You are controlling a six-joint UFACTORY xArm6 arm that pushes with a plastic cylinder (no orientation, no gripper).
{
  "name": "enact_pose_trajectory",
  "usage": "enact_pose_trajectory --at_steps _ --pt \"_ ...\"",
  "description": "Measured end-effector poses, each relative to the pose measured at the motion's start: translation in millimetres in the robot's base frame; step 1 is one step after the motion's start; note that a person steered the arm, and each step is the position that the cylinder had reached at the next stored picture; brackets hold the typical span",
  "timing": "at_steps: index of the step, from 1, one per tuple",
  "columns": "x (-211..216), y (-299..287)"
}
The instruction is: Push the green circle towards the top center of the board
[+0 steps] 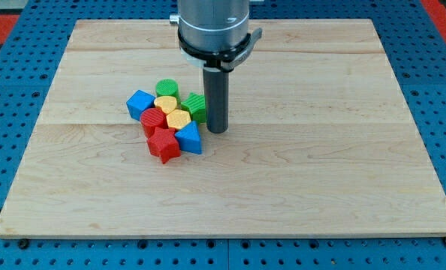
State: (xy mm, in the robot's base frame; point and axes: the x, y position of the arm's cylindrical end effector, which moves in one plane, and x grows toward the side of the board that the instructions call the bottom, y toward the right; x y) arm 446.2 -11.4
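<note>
The green circle is a short green cylinder at the top of a tight cluster of blocks left of the board's centre. My tip rests on the board just right of the cluster, beside a second green block and below-right of the green circle. The rod is upright and does not touch the green circle.
The cluster also holds a blue cube at its left, two yellow blocks, a red block, a red star-like block and a blue block. The wooden board lies on a blue pegboard.
</note>
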Motion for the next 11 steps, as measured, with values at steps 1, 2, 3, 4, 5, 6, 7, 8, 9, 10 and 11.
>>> enact_pose_trajectory --at_steps 1,2,3,4,5,6,7,8,9,10,11 --pt "4 0" --pt "-25 54" --pt "-69 49" --pt "-95 -12" --pt "-125 -86" --pt "-113 -122" --pt "-77 -122" --pt "-52 -114" --pt "-35 -65" --pt "-40 -8" --pt "-69 8"
